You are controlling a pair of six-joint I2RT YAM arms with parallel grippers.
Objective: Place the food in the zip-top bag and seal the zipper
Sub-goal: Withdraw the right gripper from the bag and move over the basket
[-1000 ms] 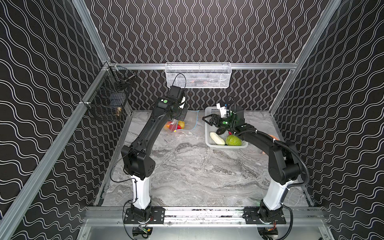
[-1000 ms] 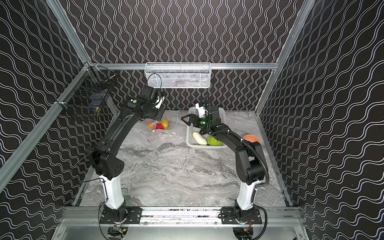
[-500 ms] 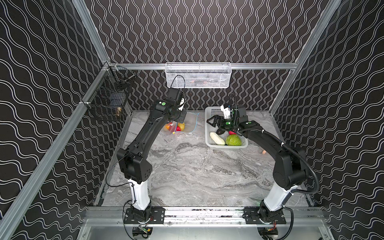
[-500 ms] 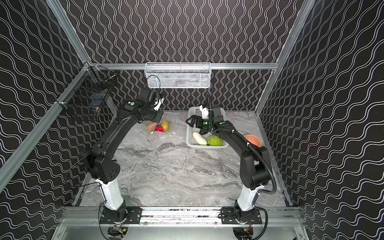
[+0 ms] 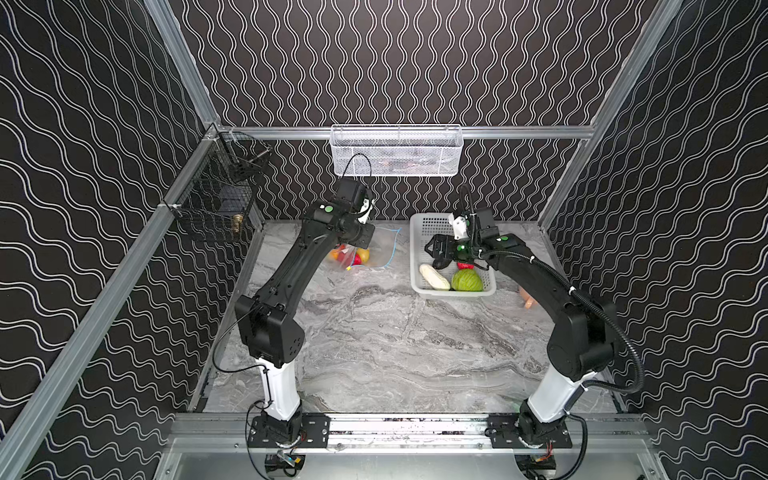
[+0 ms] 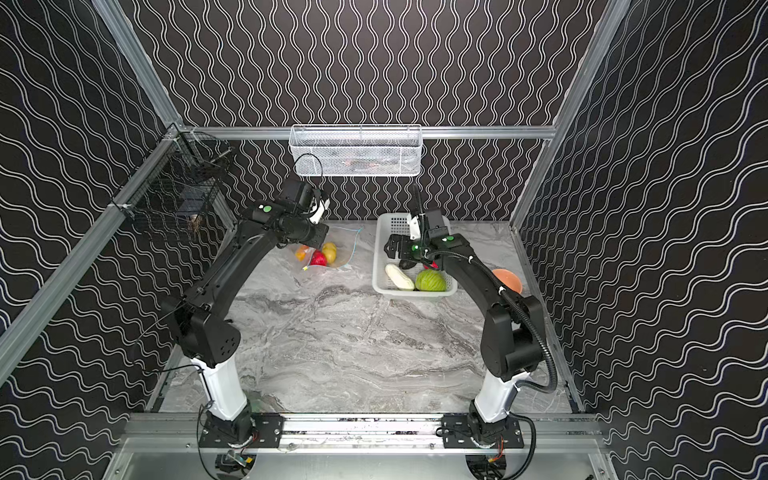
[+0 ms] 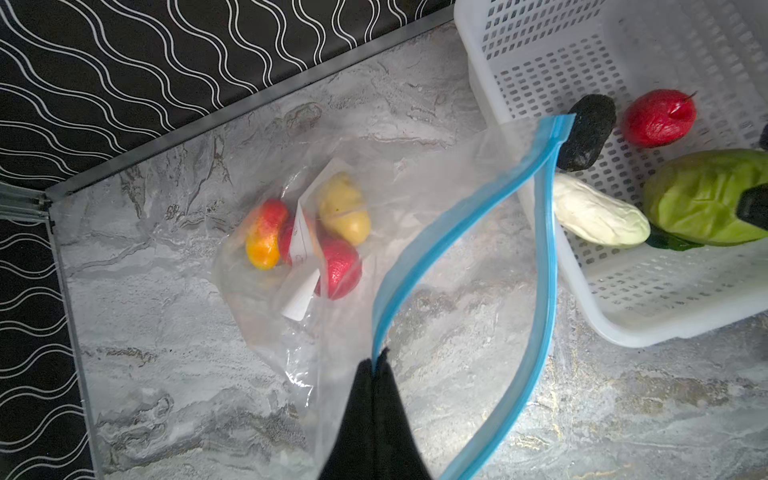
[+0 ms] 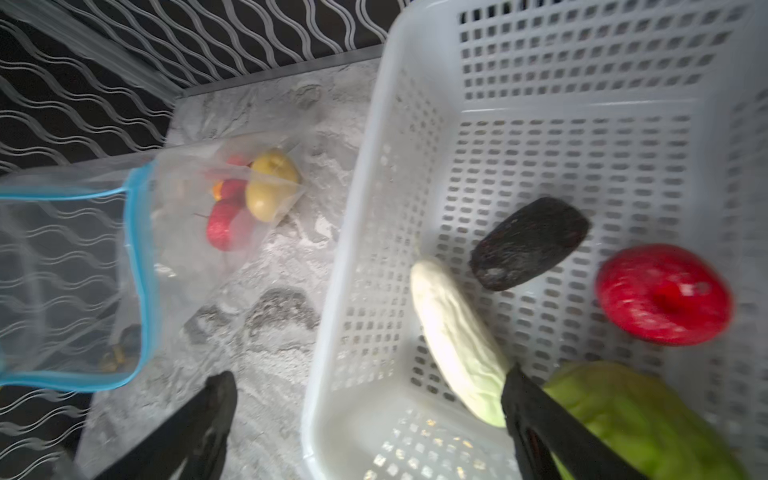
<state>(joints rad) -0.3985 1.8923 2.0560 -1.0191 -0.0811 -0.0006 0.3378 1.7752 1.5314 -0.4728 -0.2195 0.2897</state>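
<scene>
About half of the food is in the bag: the potato, the fruit and two red pieces lie at its bottom, on the table near the back wall. The other four lie in the basket just beside the bag: the dark oval, a red piece, the white vegetable and the cabbage. The left gripper is closed tightly on one lip of the zipper and holds it up, so the mouth stands open toward the basket. The right gripper has its jaws wide apart and holds nothing. It hangs over the basket wall on the bag's side, with one finger above the table and one close to the white vegetable. I judge that it is about to take the next piece. Four pieces are left to move, and after that the zipper, now fully open, must be closed.
</scene>
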